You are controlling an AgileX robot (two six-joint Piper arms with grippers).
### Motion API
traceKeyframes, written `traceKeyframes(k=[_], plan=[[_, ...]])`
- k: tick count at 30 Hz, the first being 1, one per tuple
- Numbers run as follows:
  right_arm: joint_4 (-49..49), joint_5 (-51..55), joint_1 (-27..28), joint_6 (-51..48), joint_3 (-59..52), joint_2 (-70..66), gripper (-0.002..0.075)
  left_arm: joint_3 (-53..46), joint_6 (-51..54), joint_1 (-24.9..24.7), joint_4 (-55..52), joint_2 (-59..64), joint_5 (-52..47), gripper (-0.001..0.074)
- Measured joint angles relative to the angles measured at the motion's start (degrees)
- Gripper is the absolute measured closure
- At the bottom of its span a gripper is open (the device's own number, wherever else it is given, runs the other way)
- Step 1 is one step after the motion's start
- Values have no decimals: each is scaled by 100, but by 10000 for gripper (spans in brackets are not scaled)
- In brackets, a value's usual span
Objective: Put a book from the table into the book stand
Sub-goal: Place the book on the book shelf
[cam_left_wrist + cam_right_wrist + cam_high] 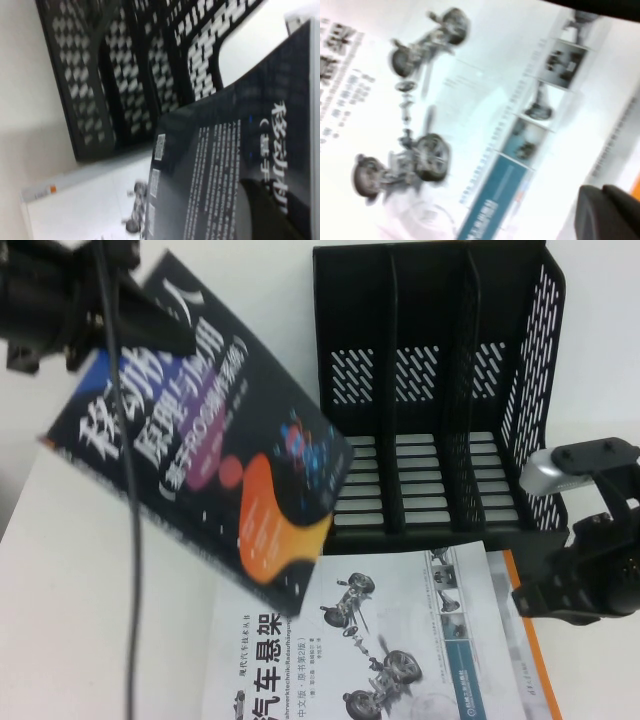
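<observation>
Paperback, dark navy with white Chinese title and orange-red blobs, the book (215, 455) hangs lifted and tilted above the table (70, 580) toward its far left corner; its upper far edge is clamped by the left gripper (150, 325), fingers closed on the cover, up at the far left; the book's lower corner overlaps the white book (370, 640) with the car-chassis picture, which lies flat at the near edge; an orange-edged book (525, 625) peeks out from under that one on its right side; the book stand (440, 390), black with three slots and perforated walls, sits at the far edge right of centre, just beside the raised book and apart from it; the right gripper (575, 585) hovers near the right edge over the white book's right margin; whether its fingers are spread or closed I cannot tell.
</observation>
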State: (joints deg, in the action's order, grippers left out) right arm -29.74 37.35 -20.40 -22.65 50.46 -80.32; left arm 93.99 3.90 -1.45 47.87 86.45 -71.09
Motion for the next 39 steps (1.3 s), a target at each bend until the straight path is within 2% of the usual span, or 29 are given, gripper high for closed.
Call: traceKeyframes(k=[7, 16, 21, 28, 39], plan=[[1379, 61, 0, 1215, 0, 372, 729, 899, -563, -209, -229, 428, 342, 623], [3689, 576, 0, 3262, 0, 1265, 729, 1876, -1633, -1410, -1704, 1300, 1030, 623], [3950, 807, 0, 3541, 0, 1709, 729, 2496, -2443, -1797, -2553, 1963, 1354, 623], [3972, 856, 0, 3598, 0, 1942, 729, 3173, -3132, -1836, -3151, 2616, 1457, 623], [3872, 870, 0, 3611, -10, 1942, 729, 3248, -3226, -1974, -3260, 3023, 1898, 623]])
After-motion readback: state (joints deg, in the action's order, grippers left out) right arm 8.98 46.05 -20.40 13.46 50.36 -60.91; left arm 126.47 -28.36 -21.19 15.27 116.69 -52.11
